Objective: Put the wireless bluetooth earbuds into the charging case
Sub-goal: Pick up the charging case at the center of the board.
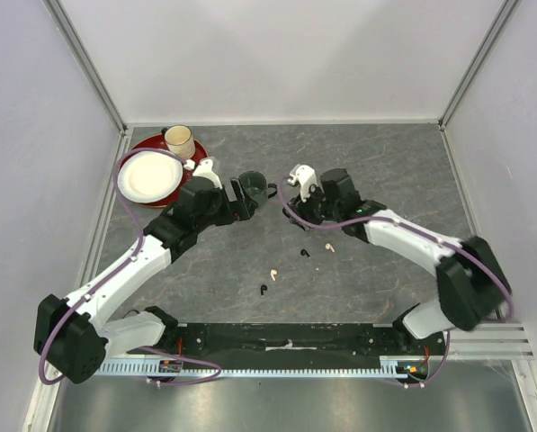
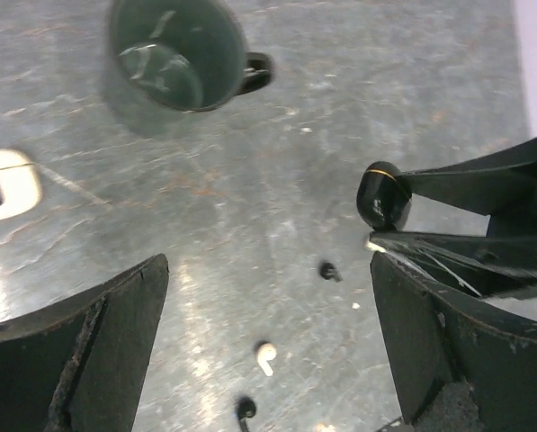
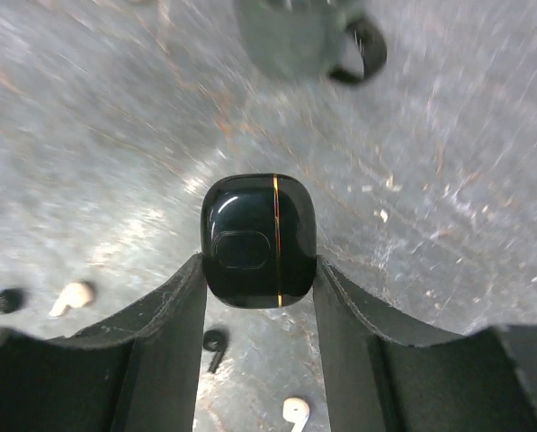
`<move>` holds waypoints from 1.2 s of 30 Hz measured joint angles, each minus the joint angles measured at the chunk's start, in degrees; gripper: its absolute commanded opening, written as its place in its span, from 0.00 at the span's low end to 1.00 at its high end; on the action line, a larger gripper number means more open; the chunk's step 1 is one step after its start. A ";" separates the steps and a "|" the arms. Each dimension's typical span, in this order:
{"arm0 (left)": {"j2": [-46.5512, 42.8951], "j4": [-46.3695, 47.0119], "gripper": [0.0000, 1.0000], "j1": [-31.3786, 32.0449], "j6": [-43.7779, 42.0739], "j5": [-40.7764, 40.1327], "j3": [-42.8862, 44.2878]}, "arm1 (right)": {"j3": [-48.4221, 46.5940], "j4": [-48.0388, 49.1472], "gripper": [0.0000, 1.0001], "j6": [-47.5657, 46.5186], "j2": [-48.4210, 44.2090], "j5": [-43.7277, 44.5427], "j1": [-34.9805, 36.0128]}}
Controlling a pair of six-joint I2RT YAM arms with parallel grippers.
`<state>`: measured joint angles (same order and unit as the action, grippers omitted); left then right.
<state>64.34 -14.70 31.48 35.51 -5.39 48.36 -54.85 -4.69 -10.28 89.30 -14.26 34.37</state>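
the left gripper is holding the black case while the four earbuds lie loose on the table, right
Not quite: the case is clamped in the right gripper, as the right wrist view shows. The left gripper is open and empty. The four earbuds do lie loose on the table.

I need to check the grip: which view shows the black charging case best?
Right wrist: the black charging case sits centred, clamped in the right gripper. Left wrist shows only its side at the frame's right. From the top it is too small to make out.
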 measured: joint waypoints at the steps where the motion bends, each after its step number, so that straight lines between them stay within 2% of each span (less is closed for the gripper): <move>1: 0.00 0.92 1.00 -0.15 0.00 2.27 -0.02 | 1.07 0.83 0.21 0.22 -3.61 -1.36 0.04; 5: 0.15 5.53 1.00 -0.28 0.02 10.80 -0.02 | 2.38 2.58 0.17 0.63 -14.38 -5.77 1.31; 12: 2.71 9.33 0.99 -0.42 0.22 21.51 1.64 | 2.38 0.59 0.15 -0.50 -22.18 -7.41 4.96; 16: 2.54 11.26 0.99 -0.66 1.11 25.05 1.66 | 2.38 -1.16 0.13 -1.42 -23.80 -6.47 5.55; 29: -2.75 12.22 0.99 -0.61 1.14 26.67 2.25 | 2.38 -4.22 0.11 -2.01 -23.56 -5.25 5.66; 32: -2.82 15.04 0.93 -0.63 1.14 30.27 2.21 | 2.38 -4.24 0.11 -1.99 -23.56 -5.62 5.66; 36: -0.57 16.98 0.93 -0.61 1.14 34.23 2.25 | 2.38 -4.26 0.11 -1.99 -23.50 -6.49 5.66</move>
<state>63.77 2.28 30.87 36.64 28.84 50.61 -52.47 -8.95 -12.27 65.80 -20.75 40.03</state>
